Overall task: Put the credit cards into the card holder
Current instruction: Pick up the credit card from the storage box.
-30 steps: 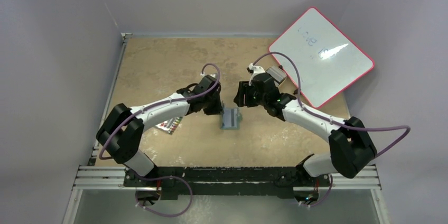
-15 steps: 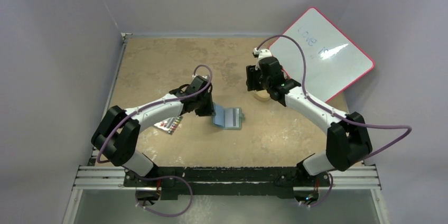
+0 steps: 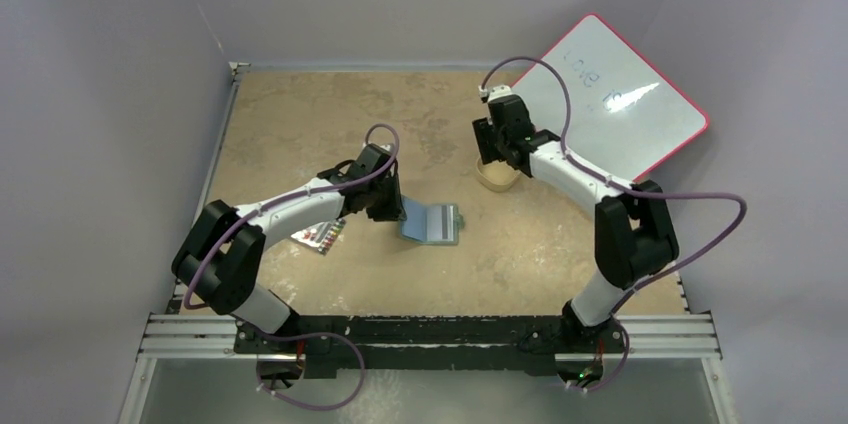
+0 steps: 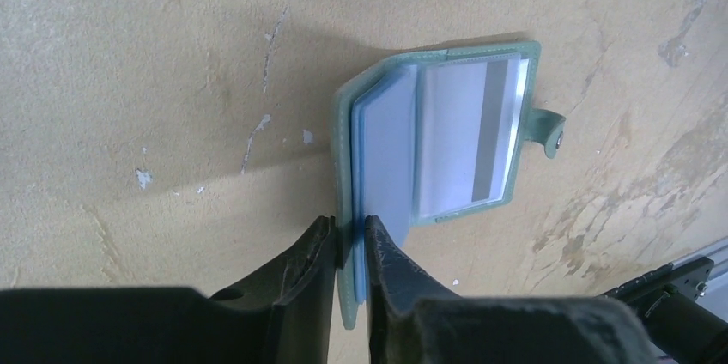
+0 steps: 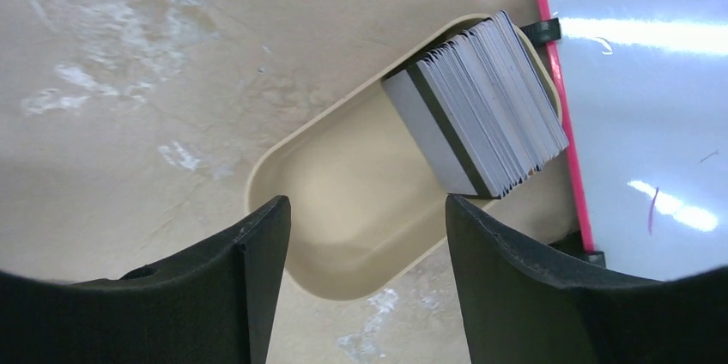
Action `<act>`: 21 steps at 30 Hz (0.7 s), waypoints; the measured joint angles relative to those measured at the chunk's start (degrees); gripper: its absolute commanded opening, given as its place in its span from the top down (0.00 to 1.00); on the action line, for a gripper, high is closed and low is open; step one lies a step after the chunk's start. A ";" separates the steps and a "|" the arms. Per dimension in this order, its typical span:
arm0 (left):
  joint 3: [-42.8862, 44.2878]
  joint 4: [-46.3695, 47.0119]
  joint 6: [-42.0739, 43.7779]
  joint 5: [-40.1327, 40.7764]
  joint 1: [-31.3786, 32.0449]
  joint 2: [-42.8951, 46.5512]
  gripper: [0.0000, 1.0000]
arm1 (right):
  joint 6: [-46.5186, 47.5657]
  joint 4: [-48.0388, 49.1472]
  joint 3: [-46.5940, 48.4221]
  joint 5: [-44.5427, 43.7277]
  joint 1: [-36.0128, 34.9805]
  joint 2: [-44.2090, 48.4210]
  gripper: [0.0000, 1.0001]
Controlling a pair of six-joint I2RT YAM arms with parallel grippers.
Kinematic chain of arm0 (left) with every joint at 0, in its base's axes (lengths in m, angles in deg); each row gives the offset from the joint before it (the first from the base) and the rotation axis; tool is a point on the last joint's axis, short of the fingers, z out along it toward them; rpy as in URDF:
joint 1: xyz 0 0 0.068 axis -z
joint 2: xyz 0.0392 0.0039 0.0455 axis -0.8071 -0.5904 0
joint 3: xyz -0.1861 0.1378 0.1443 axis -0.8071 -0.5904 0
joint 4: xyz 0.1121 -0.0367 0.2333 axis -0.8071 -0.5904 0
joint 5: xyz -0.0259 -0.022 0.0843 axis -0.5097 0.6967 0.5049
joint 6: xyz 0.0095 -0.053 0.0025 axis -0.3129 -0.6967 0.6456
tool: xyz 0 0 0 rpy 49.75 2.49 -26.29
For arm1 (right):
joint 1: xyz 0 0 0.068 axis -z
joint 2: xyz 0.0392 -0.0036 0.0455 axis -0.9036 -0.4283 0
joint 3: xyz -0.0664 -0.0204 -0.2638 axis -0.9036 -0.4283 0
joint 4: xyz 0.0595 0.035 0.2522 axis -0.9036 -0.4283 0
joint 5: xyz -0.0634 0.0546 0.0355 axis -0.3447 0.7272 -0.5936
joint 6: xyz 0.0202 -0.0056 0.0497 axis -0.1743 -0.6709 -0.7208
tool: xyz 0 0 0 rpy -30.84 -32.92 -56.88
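Credit cards (image 5: pixel 481 106): light, stiff, slick stack on edge in tan tray (image 5: pixel 257 188) on worktop (image 5: pixel 129 55), probably best pinched singly by a top edge; right hand (image 5: pixel 365 209) wide open, empty, overhead; left hand (image 4: pixel 349 235) clamps open card holder (image 4: pixel 433 145) by its cover.

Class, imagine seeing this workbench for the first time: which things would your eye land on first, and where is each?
The open green card holder at the table's centre, one flap pinched by the left pincer. Next, the stack of credit cards leaning in the tan tray below the open right pincer, beside the pink-rimmed whiteboard at the far right.
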 measured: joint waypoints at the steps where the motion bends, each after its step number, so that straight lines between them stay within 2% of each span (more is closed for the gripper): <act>1: 0.00 0.09 0.13 -0.11 0.00 0.00 0.89 | 0.70 -0.37 0.61 -0.92 0.09 -1.09 0.30; 7: 0.00 0.79 1.44 -1.62 -0.02 0.00 1.00 | 5.40 -1.75 3.76 -6.93 0.46 -6.56 0.30; 21: -2.38 2.89 3.82 -7.87 -0.02 1.97 1.00 | 13.86 -1.84 7.82 -15.54 2.25 -13.46 0.33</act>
